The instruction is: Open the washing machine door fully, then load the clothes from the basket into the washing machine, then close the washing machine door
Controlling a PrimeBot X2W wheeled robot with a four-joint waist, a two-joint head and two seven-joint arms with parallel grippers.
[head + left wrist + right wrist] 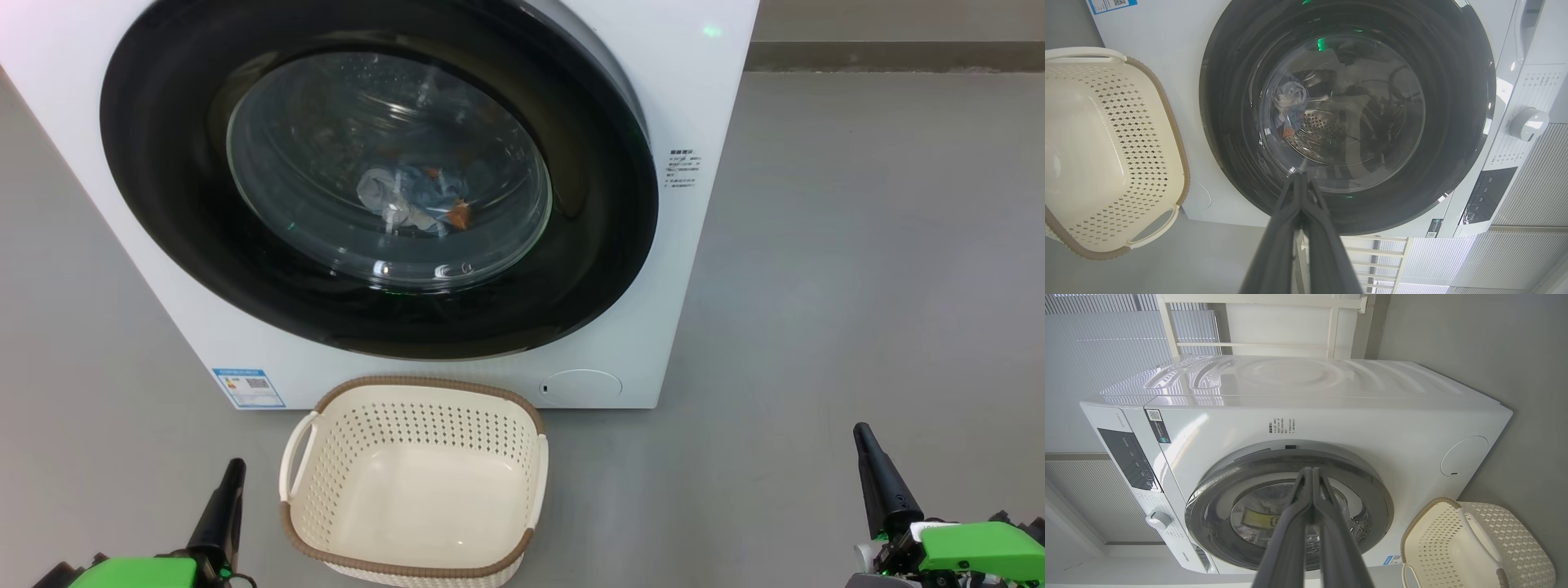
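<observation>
- Head view: washing machine (pixel 702 122) fills the top. The washing machine door (pixel 163 204) is slightly ajar.
- Basket (pixel 424 381) sits on the grey floor (pixel 857 245) just in front of the machine, below the door & between the two arms.
- Same view: left gripper (pixel 235 469) low left, near the basket's handle side but apart from it. Right gripper (pixel 864 437) low right, well apart from the basket.
- Both grippers: fingers pressed together, nothing held.
- Head view also gives the blue energy label (pixel 249 388) at the machine's lower left corner & the round service flap (pixel 584 385) just behind the basket rim.
- L wrist view adds the steel drum (pixel 1323 130) w/ its holes behind the glass, plus a white knob (pixel 1529 123) & dark ctrl panel (pixel 1488 196) beyond the door.
- R wrist view adds the machine's glossy white top (pixel 1290 375) & shows the door rim standing slightly off the front, seen at a slant.
- Door look: wide glossy black rim, bulging clear glass (pixel 384 163) in the middle w/ reflections.
- Clothes (pixel 408 204): light-blue crumpled bundle w/ an orange-brown patch, inside the drum behind the glass, low in the window.
- Basket look: cream, perforated walls, brown woven-look rim, side handles, bare bottom in view.
</observation>
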